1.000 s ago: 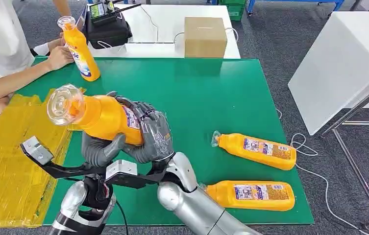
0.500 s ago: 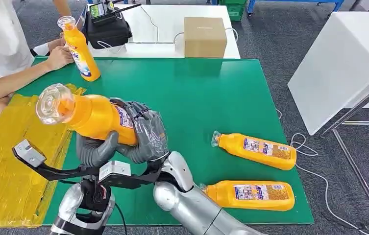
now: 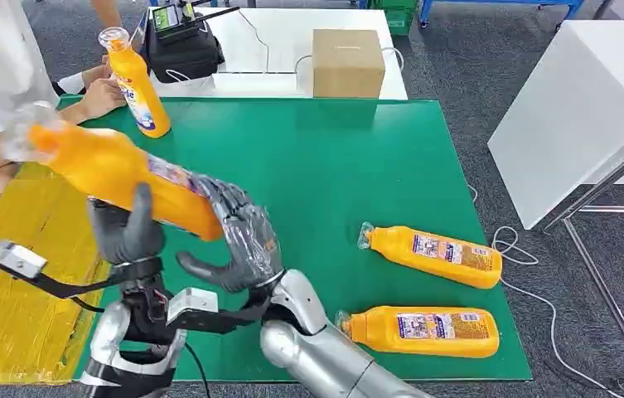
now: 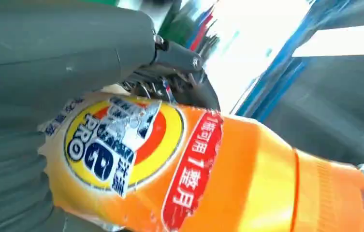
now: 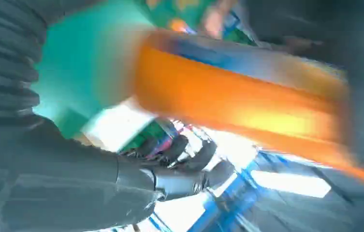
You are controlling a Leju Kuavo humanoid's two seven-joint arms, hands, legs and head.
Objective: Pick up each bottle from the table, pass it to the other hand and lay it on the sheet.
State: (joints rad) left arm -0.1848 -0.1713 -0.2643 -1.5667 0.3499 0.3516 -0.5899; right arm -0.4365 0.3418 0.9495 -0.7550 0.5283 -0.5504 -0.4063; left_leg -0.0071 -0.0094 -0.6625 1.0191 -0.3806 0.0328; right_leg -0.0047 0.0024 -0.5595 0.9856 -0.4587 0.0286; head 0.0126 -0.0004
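My left hand (image 3: 126, 232) grips an orange bottle (image 3: 118, 170) around its middle and holds it tilted in the air over the border of the yellow sheet (image 3: 10, 282) and the green mat (image 3: 333, 157), clear cap pointing far left. The left wrist view shows the bottle's label (image 4: 122, 150) against my left hand (image 4: 49, 48). My right hand (image 3: 238, 240) is by the bottle's base with its fingers spread; in the right wrist view the blurred bottle (image 5: 238, 101) lies apart from my right hand (image 5: 73, 179). Two more orange bottles (image 3: 432, 255) (image 3: 424, 330) lie on the mat's right side.
A person sits at the far left, one hand (image 3: 101, 95) next to an upright orange bottle (image 3: 136, 83) on the mat's far corner. A cardboard box (image 3: 348, 62) and a black device (image 3: 177, 41) stand behind the mat. A white table (image 3: 573, 108) stands at the right.
The bottle has swung left towards the sheet in my left hand. My right hand, which was wrapped around it, has let go and spread its fingers.
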